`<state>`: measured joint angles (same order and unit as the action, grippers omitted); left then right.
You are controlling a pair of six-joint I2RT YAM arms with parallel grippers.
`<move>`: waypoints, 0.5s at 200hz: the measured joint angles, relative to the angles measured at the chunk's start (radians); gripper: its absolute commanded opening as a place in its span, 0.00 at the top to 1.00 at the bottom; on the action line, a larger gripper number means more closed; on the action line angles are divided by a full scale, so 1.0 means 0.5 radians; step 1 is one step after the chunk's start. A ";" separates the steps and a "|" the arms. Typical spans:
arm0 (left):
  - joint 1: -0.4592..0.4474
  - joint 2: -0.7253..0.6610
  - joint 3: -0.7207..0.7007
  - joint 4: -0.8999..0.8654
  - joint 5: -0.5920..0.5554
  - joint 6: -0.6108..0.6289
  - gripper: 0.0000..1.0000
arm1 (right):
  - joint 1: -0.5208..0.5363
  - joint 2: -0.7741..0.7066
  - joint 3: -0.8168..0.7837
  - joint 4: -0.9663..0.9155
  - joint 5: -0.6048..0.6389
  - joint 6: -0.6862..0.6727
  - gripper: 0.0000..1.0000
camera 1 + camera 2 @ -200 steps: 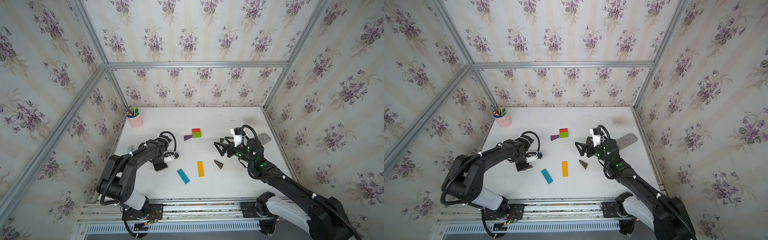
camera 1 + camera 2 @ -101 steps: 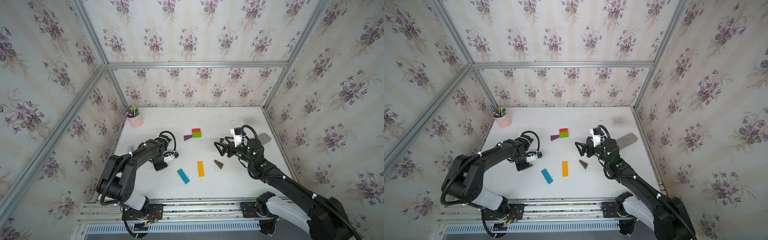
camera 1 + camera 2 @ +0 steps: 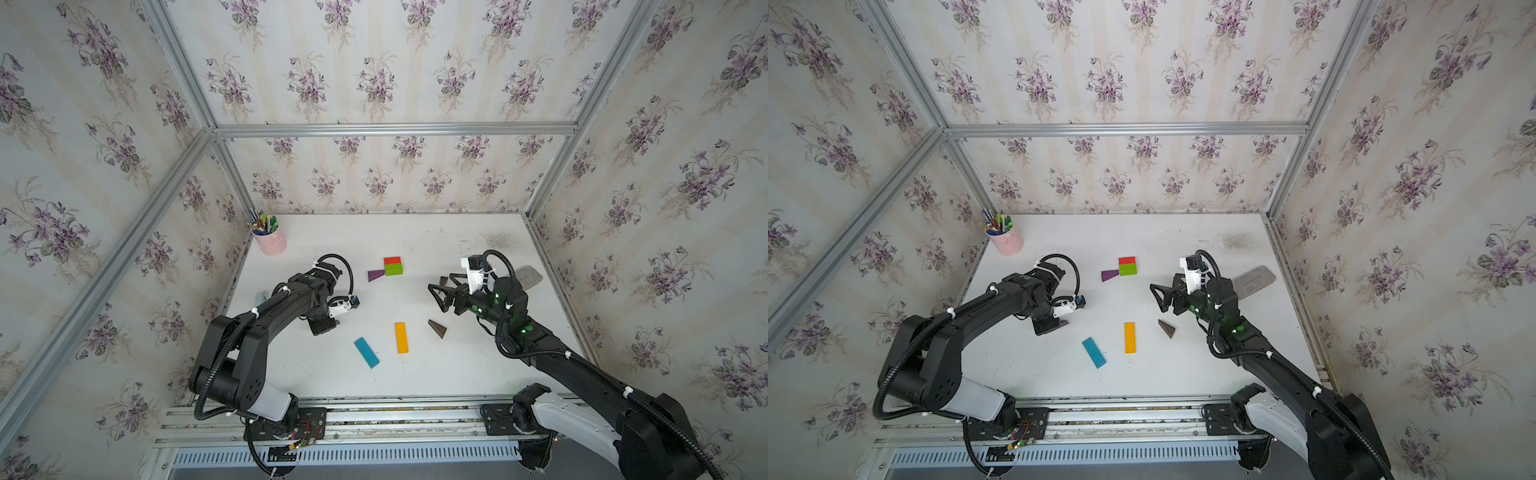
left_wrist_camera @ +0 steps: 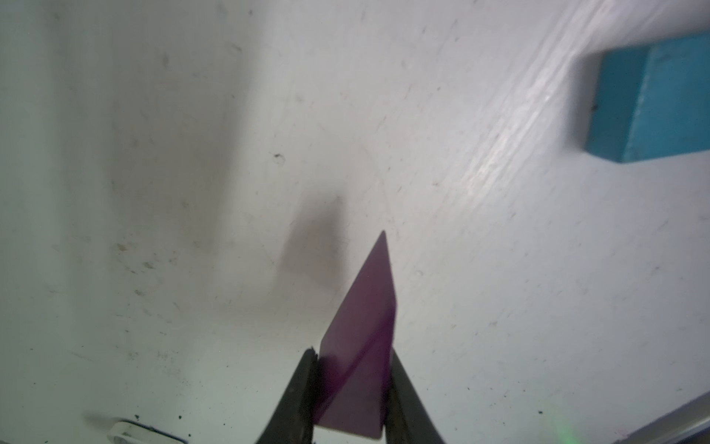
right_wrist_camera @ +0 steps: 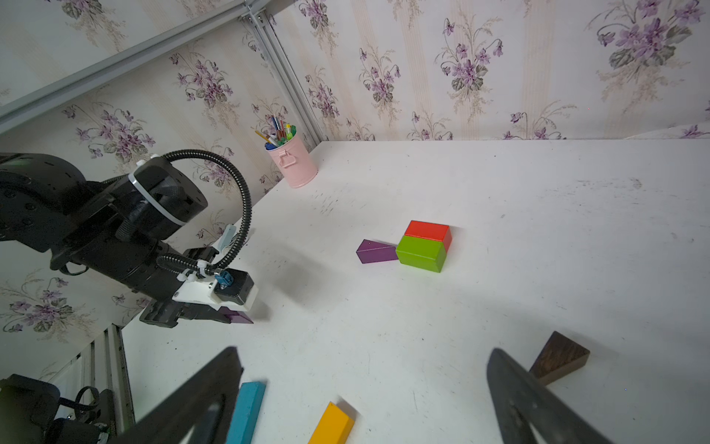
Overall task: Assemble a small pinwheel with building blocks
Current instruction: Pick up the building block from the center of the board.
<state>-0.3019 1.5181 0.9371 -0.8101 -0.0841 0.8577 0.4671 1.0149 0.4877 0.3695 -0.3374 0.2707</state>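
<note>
Your left pincer (image 4: 351, 388) is closed on a purple wedge (image 4: 363, 319), seemingly just off the tabletop (image 4: 153, 153); your right pincer (image 3: 437, 297) gapes empty. Step: fetching a wedge. Next: carry it to the red and green blocks (image 3: 392, 266) mid-tabletop, turning it to fit.

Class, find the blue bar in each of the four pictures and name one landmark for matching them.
In a top view: blue bar slanted near the front, left-arm side of the orange bar.
In a top view: same place.
Left wrist: partly cropped, beyond the held purple wedge.
Right wrist: close up, beside one jaw.
Landmark: the orange bar, missing only from the left wrist.
</note>
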 measured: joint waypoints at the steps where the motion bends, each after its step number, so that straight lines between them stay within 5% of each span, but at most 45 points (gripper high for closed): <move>1: 0.000 -0.001 0.003 -0.002 0.001 0.002 0.73 | 0.000 0.002 0.000 0.000 0.000 0.000 0.01; 57: 0.038 0.058 0.256 -0.042 0.000 0.140 0.73 | -0.131 0.103 0.078 0.027 -0.174 0.088 0.00; 100: 0.079 0.389 0.729 -0.066 0.006 0.321 0.74 | -0.164 0.198 0.249 -0.021 -0.230 0.077 0.00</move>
<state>-0.2623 1.7126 1.3018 -0.8429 -0.0811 1.0183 0.3851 1.1137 0.6121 0.3588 -0.4526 0.3092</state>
